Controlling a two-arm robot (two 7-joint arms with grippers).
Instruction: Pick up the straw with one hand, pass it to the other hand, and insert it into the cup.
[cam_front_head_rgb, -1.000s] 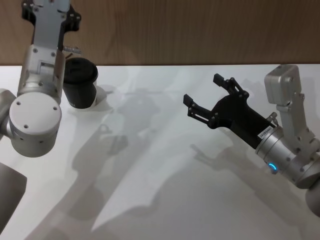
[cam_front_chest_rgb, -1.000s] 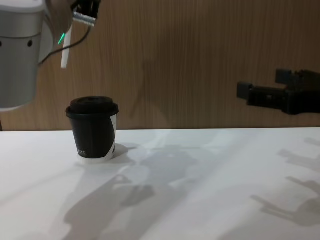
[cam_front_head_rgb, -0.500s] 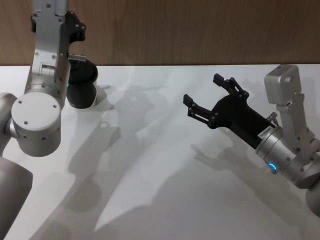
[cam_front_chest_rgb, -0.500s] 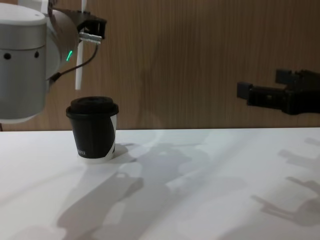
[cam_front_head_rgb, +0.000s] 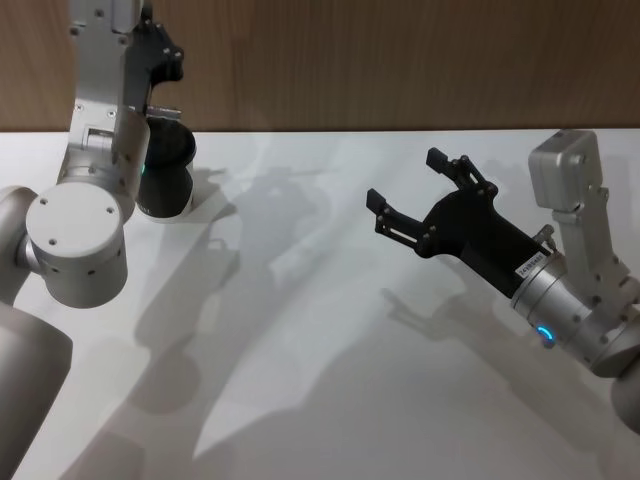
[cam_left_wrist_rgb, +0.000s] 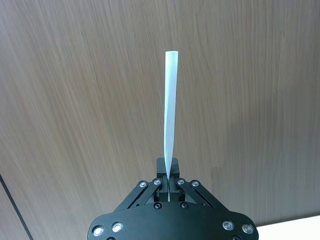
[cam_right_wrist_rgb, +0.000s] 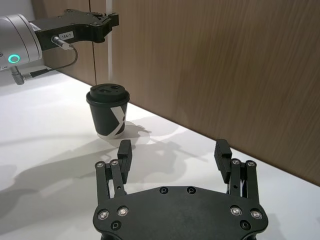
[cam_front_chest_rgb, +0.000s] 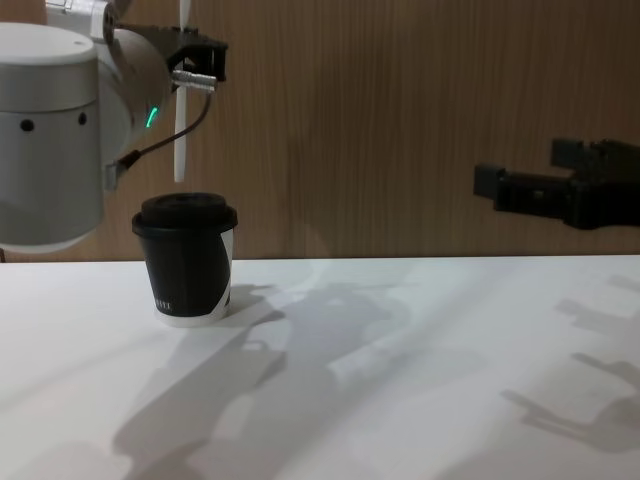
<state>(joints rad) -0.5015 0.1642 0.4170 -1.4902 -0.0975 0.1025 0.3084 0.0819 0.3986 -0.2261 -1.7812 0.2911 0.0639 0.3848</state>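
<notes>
The black cup (cam_front_chest_rgb: 186, 262) with its black lid stands at the table's far left, also seen as cup (cam_front_head_rgb: 168, 182) and cup (cam_right_wrist_rgb: 108, 115). My left gripper (cam_front_chest_rgb: 186, 52), on a silver wrist with a green light, hangs above it, shut on the white straw (cam_front_chest_rgb: 182, 130). The straw (cam_right_wrist_rgb: 111, 57) hangs upright, its lower end just above the lid and apart from it. In the left wrist view the straw (cam_left_wrist_rgb: 169, 120) sticks out from the left gripper (cam_left_wrist_rgb: 169, 186). My right gripper (cam_front_head_rgb: 405, 180), all black, hovers open and empty over the table's right side, with right gripper (cam_right_wrist_rgb: 172, 150) facing the cup.
A brown wooden wall (cam_front_chest_rgb: 400, 120) runs close behind the white table (cam_front_head_rgb: 320, 330). My left arm's large silver joint (cam_front_head_rgb: 75, 245) stands in front of the cup. Arm shadows lie across the open middle of the table.
My left gripper has carried the straw to the right and lower, from beside the cup to right above its lid. The right arm has not moved.
</notes>
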